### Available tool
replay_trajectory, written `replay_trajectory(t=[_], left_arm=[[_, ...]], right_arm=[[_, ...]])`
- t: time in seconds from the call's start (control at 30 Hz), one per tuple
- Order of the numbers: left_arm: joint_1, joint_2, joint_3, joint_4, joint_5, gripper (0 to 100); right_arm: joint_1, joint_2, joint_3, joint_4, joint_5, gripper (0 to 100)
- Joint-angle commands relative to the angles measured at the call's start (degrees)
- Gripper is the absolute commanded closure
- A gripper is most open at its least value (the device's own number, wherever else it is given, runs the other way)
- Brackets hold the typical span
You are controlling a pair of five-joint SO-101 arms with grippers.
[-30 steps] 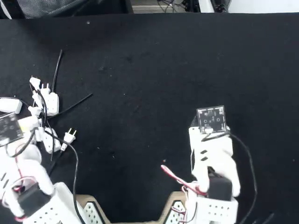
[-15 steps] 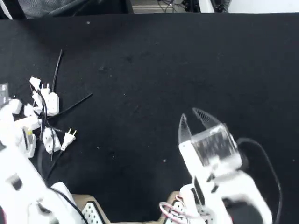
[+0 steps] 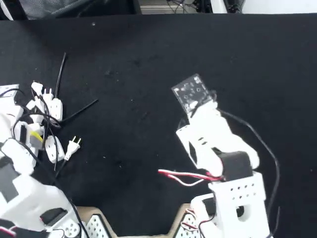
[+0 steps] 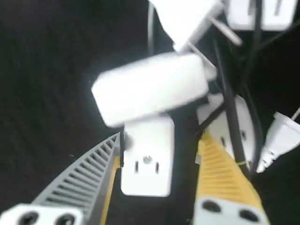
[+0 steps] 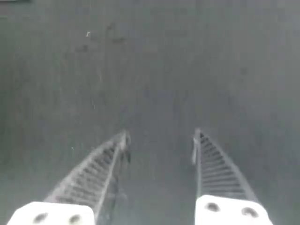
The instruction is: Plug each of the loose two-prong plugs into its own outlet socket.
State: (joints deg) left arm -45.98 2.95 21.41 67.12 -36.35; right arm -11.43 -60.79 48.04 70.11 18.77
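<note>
A tangle of white outlet sockets (image 3: 54,110), white two-prong plugs (image 3: 37,88) and black cords lies at the table's left side. One loose plug with brass prongs (image 3: 73,145) lies to the right of the tangle. My left gripper (image 4: 159,140) is down in this pile, open, its yellow-padded fingers (image 4: 220,173) on either side of a white outlet socket (image 4: 146,166). Another white block (image 4: 150,89) lies just beyond that socket, and a white plug (image 4: 276,140) is off to one side. My right gripper (image 5: 161,136) hangs open over bare black table, with nothing between its fingers.
The right arm (image 3: 213,144) stretches over the middle of the black table (image 3: 148,59), far from the pile. Black cords (image 3: 79,110) trail out from the tangle. The arms' bases stand at the near edge.
The right arm unfolded and swung forward and left toward the table's middle, its gripper open. The left arm came down onto the pile of sockets and plugs.
</note>
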Motion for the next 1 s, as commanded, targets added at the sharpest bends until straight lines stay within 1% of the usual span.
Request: replay_trajectory(t=[0.0, 0.3, 0.4, 0.47, 0.57, 0.6, 0.67, 0.73, 0.83, 0.97], left_arm=[[0.7, 3.6, -6.8, 0.3, -0.8, 74], [-2.0, 6.9, -5.5, 0.4, -0.9, 74], [-2.7, 6.1, -2.8, 0.4, -3.6, 74], [-2.6, 4.6, -1.5, 2.0, -4.9, 78], [-1.3, 2.1, 0.1, 3.3, -5.1, 88], [-0.8, 1.2, 0.5, 3.3, -5.0, 91], [-0.2, -0.5, 1.1, 3.5, -4.9, 97], [-0.1, -2.8, 1.5, 3.7, -4.8, 96], [-0.7, -8.2, 0.2, 8.2, -4.9, 97], [-1.2, -17.9, -2.5, 18.8, -5.1, 97]], right_arm=[[-1.1, -0.9, 5.9, -6.2, 0.5, 79.0], [-1.1, -3.6, 18.2, -15.3, 0.1, 79.0], [-1.1, -5.3, 22.5, -18.4, 0.0, 79.1], [-1.1, -6.9, 25.6, -20.8, 0.0, 82.0], [-1.1, -9.8, 29.9, -24.4, 0.0, 96.6], [-1.1, -10.9, 31.2, -25.1, 0.0, 99.4], [-1.1, -13.6, 33.7, -25.6, 0.0, 95.6], [-1.1, -16.4, 36.2, -25.8, 0.0, 96.9], [-1.1, -21.4, 40.0, -25.8, 0.0, 98.8], [-1.1, -28.9, 45.3, -25.8, 0.0, 98.7]])
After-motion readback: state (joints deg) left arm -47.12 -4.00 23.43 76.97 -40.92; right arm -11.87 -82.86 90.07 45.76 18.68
